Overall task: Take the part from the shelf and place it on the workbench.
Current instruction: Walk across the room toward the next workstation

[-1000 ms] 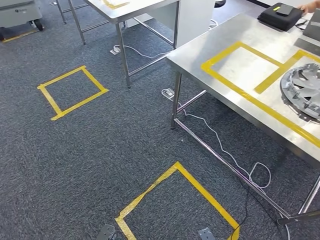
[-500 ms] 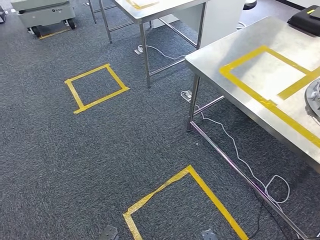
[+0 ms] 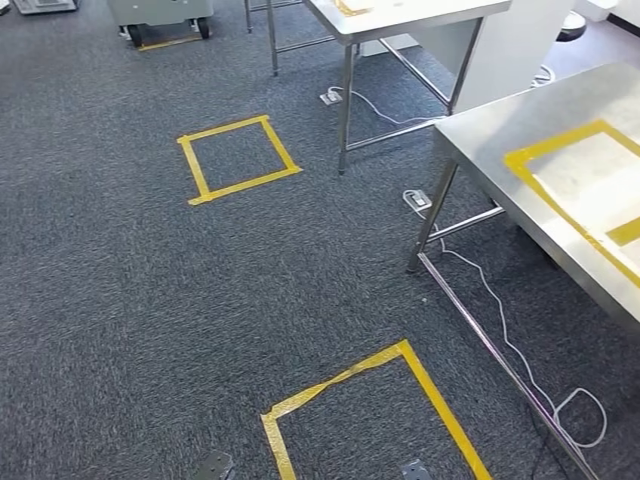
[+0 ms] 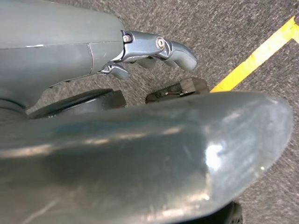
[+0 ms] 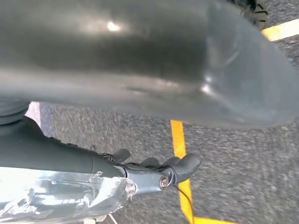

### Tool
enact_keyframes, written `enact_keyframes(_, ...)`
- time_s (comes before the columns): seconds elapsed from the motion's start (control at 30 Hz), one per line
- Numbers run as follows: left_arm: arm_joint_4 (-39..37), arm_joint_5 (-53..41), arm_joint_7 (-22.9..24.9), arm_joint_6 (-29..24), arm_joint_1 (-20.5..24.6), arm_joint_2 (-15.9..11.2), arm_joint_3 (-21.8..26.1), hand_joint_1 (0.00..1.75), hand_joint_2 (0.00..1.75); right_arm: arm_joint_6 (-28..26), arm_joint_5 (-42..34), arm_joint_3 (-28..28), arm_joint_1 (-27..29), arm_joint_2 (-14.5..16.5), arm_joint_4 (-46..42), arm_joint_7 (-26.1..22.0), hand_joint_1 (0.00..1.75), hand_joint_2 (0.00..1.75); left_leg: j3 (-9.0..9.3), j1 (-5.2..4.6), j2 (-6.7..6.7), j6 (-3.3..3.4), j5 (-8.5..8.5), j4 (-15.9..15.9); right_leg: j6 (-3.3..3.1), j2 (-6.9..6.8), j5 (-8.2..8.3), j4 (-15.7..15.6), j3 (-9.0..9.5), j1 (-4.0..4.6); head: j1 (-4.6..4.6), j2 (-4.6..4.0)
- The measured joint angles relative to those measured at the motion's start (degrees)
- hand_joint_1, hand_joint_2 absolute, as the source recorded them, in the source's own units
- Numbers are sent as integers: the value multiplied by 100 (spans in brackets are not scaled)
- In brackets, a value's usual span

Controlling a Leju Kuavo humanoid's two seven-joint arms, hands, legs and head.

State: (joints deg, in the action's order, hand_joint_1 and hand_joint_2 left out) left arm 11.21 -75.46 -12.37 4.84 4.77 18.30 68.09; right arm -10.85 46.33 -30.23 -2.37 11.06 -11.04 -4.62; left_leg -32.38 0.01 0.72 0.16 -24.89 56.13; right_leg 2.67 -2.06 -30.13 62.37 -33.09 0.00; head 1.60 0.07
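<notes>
Head view: the whole view has swung left since a second ago, so the workbench now sits further right, and I can't tell where the part is. The white cable by the bench legs looks like a trip risk if the robot steps close.

Left wrist view: left hand hangs loose and empty over the carpet.

Right wrist view: right hand is the same, relaxed and holding nothing.

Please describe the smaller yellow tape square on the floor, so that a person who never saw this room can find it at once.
Start at the steel workbench on the right, then look left across the grey carpet. The tape square lies there, near the far table's leg. Unlike the nearer tape outline, which the picture's bottom edge cuts off, it is small and complete.
</notes>
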Motion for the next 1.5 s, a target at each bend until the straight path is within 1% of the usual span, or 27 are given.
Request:
enact_keyframes(0.07,0,1,1,10,8,-1,-1,0,0,-5,18,1,13,0,1,-2,0,0,-3,-2,-106,32,4,1,15,161,-357,785,-357,-3,-20,0)
enact_keyframes(0.1,0,1,4,14,8,-3,0,0,0,-7,26,0,23,-1,1,-4,0,0,-2,-4,-166,38,4,1,16,180,-448,1092,-514,-3,-23,0)
enact_keyframes(0.13,0,0,9,14,4,-6,1,0,0,-11,34,-1,30,-1,1,-6,0,0,0,-5,-227,38,5,2,15,188,-433,1217,-592,-5,-27,0)
enact_keyframes(0.17,0,-1,14,14,1,-9,1,0,0,-18,40,-1,33,-2,1,-7,0,0,5,-4,-288,36,6,3,10,194,-307,1107,-558,-9,-27,0)
enact_keyframes(0.27,0,-2,25,14,4,-8,-1,0,0,-44,57,-1,23,-5,1,18,0,0,10,-4,-469,-6,9,18,1,408,227,7,-54,-61,-26,0)
enact_keyframes(0.33,0,-2,26,13,7,-8,-1,0,0,-53,60,-1,18,-6,1,36,0,0,-23,-7,-559,-70,27,29,-21,545,312,-364,122,-76,-19,0)
enact_keyframes(0.4,0,-2,27,12,-4,-10,-1,0,0,-60,63,-2,16,-8,1,51,0,0,-55,11,-631,-139,56,17,-80,492,330,-385,126,-56,-16,0)
enact_keyframes(0.43,0,-2,28,12,-12,-10,-1,0,0,-64,69,-3,11,-8,1,57,0,0,-72,18,-605,-169,35,34,-118,452,347,-397,126,-52,-15,0)
enact_keyframes(0.5,0,-2,30,12,-8,-10,-1,0,0,-72,81,-4,1,-9,0,58,0,0,-233,11,-420,-217,-200,363,-194,346,377,-432,128,-57,12,0)
enact_keyframes(0.57,0,-2,31,12,6,-9,-1,0,0,-77,87,-5,11,-10,0,53,0,0,-577,2,-212,-244,-590,1092,-230,220,379,-439,122,-39,37,0)
enact_keyframes(0.63,0,-3,32,12,2,-11,-1,0,0,-79,73,-8,26,-14,0,43,0,0,-814,3,-158,-250,-743,1604,-237,86,374,-438,116,-22,37,0)
enact_keyframes(0.67,0,-4,32,12,-5,-14,-1,0,0,-79,57,-13,25,-15,0,36,0,0,-790,2,-146,-244,-663,1577,-238,27,372,-437,117,-18,36,0)
enact_keyframes(0.7,0,-6,33,12,-11,-16,-1,0,0,-76,36,-20,20,-15,0,28,0,0,-655,0,-118,-234,-495,1336,-234,-28,370,-437,122,-17,37,0)
enact_keyframes(0.77,0,-8,33,12,-6,-16,-1,0,0,-71,5,-39,10,-15,1,18,0,0,-231,-19,88,-210,-152,567,-209,-118,353,-426,136,1,40,0)
enact_keyframes(0.83,0,-9,34,12,15,-13,-3,0,0,-69,-1,-60,8,-15,1,19,0,0,9,-46,253,-161,-39,91,-165,-205,333,-412,139,34,36,0)
enact_keyframes(0.9,0,-10,35,12,16,-11,-4,0,0,-70,3,-78,3,-14,1,44,0,0,10,-62,189,-93,-42,19,-115,-305,325,-419,151,43,29,0)
enact_keyframes(0.97,0,-10,43,12,-3,-11,-3,0,0,-77,6,-85,-13,-14,0,93,0,0,9,-45,90,-27,-18,-1,-49,-216,237,-324,123,22,14,0)
enact_keyframes(1.03,0,-10,68,14,0,-9,-4,0,0,-90,-4,-96,-19,-15,1,137,0,0,13,-20,-11,31,3,-12,3,34,-66,208,-112,-1,-16,0)
enact_keyframes(1.1,0,-9,109,19,6,-8,-4,0,0,-94,-22,-118,-5,-15,2,160,0,0,9,-19,-126,57,8,-11,22,164,-406,1004,-492,-9,-32,0)
enact_keyframes(1.13,0,-8,127,20,3,-10,-3,0,0,-94,-28,-128,3,-15,2,167,0,0,10,-19,-186,59,8,-11,26,180,-459,1242,-619,-10,-33,0)
enact_keyframes(1.17,0,-7,141,20,-3,-13,-2,0,0,-95,-31,-134,8,-15,2,180,0,0,13,-19,-247,57,10,-10,26,186,-395,1258,-644,-12,-33,0)
enact_keyframes(1.2,0,-9,148,19,-7,-14,-2,0,0,-98,-31,-138,8,-16,2,206,0,0,20,-15,-310,53,11,-9,22,200,-227,1037,-552,-19,-33,0)
enact_keyframes(1.27,0,-24,153,19,-8,-12,-3,0,0,-105,-23,-151,2,-17,2,286,0,0,28,-13,-437,22,9,3,24,352,166,222,-165,-52,-36,0)
enact_keyframes(1.33,0,-51,153,16,-1,-11,-7,0,0,-109,-14,-164,-3,-17,3,351,0,0,4,-17,-539,-37,15,25,11,521,322,-315,98,-80,-35,0)
enact_keyframes(1.37,0,-62,153,15,-4,-11,-8,0,0,-109,-11,-169,-4,-19,4,367,0,0,-15,-16,-578,-74,29,25,-10,555,311,-377,127,-76,-35,0)
enact_keyframes(1.43,0,-71,153,14,-18,-12,-9,0,0,-110,-8,-176,-5,-21,4,384,0,0,-43,9,-617,-138,45,19,-83,478,342,-390,126,-61,-34,0)
enact_keyframes(1.5,0,-73,153,14,-19,-12,-11,0,0,-111,-5,-187,-10,-22,3,385,0,0,-148,7,-459,-188,-114,226,-166,383,370,-416,126,-62,-8,0)
